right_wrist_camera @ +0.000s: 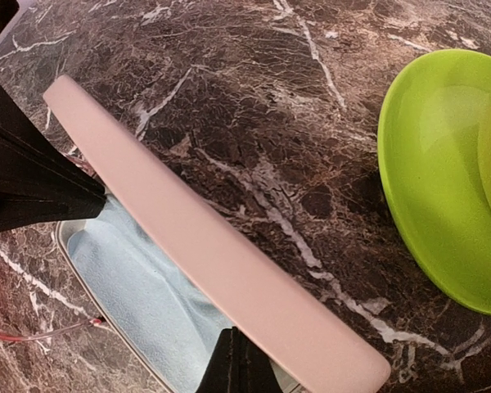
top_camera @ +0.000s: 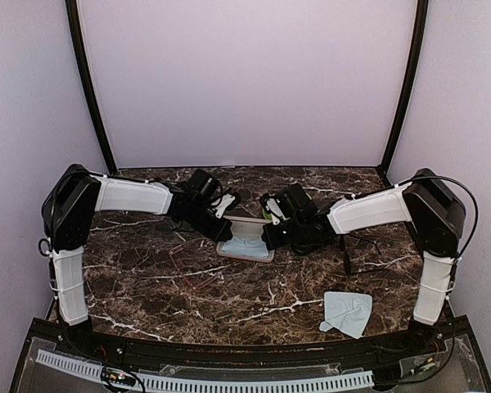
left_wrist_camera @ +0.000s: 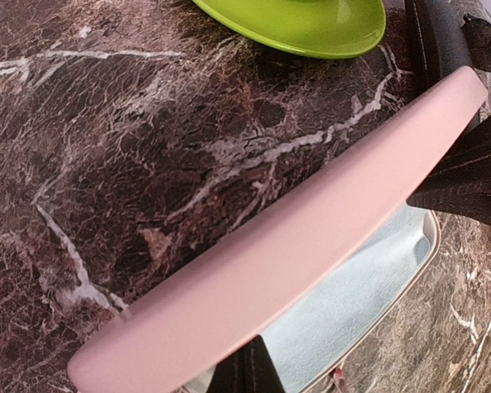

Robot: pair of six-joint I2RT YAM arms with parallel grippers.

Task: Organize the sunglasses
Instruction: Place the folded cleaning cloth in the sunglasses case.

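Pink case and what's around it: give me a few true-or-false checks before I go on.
1. The pink case stands open, its lid raised. True.
2. The left pincer and the right pincer are both shut on the blue cloth in the case. True.
3. The red-framed sunglasses lie inside the case. False: the visible frame lies on the table, outside the rim.
4. The loose blue cloth lies front left. False: front right.
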